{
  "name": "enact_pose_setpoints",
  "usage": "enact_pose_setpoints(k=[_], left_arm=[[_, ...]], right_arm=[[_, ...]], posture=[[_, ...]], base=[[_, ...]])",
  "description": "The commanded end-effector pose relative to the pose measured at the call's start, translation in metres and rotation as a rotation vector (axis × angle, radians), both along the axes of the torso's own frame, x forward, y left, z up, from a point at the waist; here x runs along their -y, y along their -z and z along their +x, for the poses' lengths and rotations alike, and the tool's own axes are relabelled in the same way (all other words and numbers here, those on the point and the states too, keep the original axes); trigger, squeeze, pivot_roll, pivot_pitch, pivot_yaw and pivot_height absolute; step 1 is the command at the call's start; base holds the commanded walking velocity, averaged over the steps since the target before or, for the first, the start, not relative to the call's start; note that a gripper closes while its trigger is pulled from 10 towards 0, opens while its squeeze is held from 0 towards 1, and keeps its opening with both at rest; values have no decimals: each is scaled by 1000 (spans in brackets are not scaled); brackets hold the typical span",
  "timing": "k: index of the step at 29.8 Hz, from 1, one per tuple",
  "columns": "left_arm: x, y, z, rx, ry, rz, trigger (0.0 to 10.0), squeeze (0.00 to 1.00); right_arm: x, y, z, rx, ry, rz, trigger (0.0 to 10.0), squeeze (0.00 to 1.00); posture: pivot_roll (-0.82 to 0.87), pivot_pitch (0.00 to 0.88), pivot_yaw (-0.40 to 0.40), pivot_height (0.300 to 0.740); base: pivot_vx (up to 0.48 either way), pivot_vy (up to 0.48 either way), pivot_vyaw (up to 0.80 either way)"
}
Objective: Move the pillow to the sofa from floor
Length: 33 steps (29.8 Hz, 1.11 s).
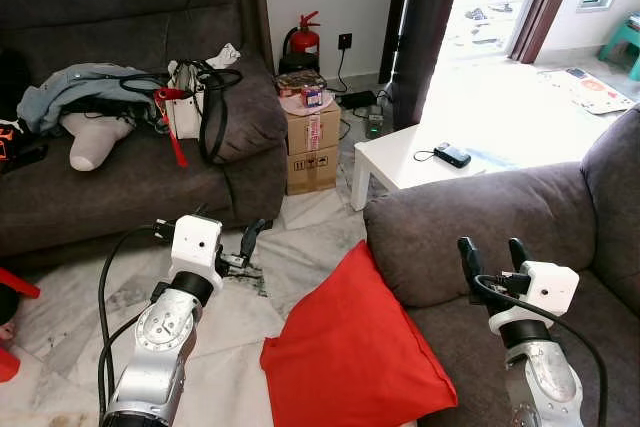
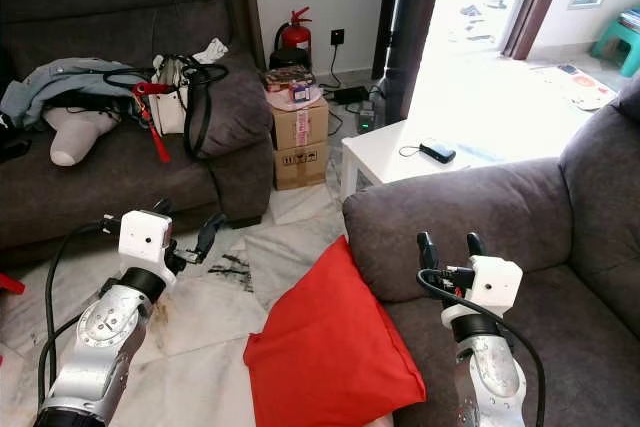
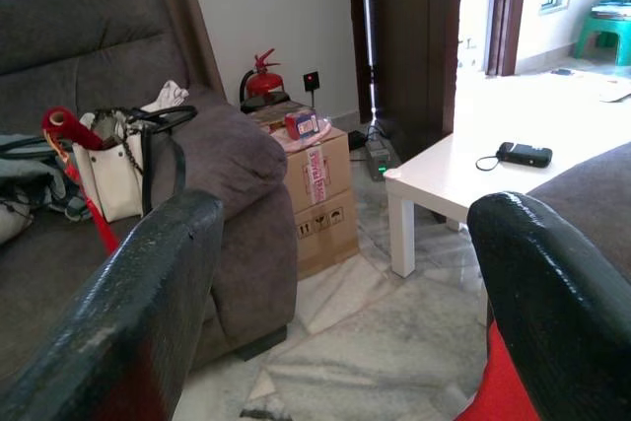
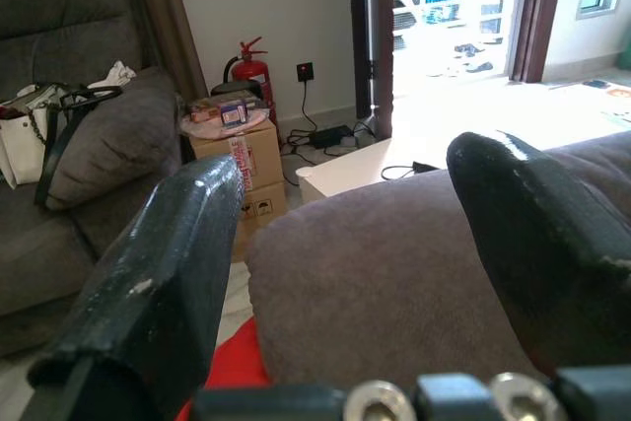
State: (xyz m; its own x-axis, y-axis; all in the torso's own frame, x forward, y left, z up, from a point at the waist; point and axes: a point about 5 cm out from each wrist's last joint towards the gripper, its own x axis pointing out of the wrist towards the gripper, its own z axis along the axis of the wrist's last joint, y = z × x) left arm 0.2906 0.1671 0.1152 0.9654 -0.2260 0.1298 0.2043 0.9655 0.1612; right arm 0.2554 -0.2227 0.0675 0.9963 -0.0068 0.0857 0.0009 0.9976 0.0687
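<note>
- Lying on the pale marble floor (image 1: 70,317), propped on one corner against the front of the grey fabric sofa (image 1: 470,237): the square red fabric pillow (image 1: 350,347), not yet grasped.
- Hovering above the floor near the pillow's upper corner, apart from it: left gripper (image 1: 235,247), black fingers spread, holding nothing.
- Raised over the seat cushion inside the armrest: right gripper (image 1: 492,255), fingers likewise spread and empty, seen in the right wrist view (image 4: 335,244) facing the armrest.
- Judged as the reach step, before any pick-up.
- Calls next for bringing both grippers down to opposite edges of the pillow, or closing one gripper on its upper corner, then lifting over the front edge onto the seat.
- Soft and floppy by the look, so likely to sag or slip from a shallow pinch.
- Cluttered with a white handbag (image 1: 190,97) and clothes: a second dark sofa (image 1: 120,187) along the far edge of the floor; beside it, stacked cardboard boxes (image 1: 312,147).
</note>
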Motion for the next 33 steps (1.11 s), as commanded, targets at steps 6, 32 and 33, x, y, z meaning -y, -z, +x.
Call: enact_pose_setpoints(k=[6,32,33], left_arm=[[-3,-1,1,8,-4,24,10000,0],[-3,-1,1,11,-14,29,10000,0],[-3,-1,2,11,-14,29,10000,0]], right_arm=[[0,-6,2,22,3,-15,10000,0],[-1,-7,3,15,-6,-23,10000,0],[-1,-7,3,14,-6,-24,10000,0]], posture=[[-42,0,24,740],[-42,0,17,740],[-42,0,17,740]], base=[[0,0,0],[0,0,0],[0,0,0]])
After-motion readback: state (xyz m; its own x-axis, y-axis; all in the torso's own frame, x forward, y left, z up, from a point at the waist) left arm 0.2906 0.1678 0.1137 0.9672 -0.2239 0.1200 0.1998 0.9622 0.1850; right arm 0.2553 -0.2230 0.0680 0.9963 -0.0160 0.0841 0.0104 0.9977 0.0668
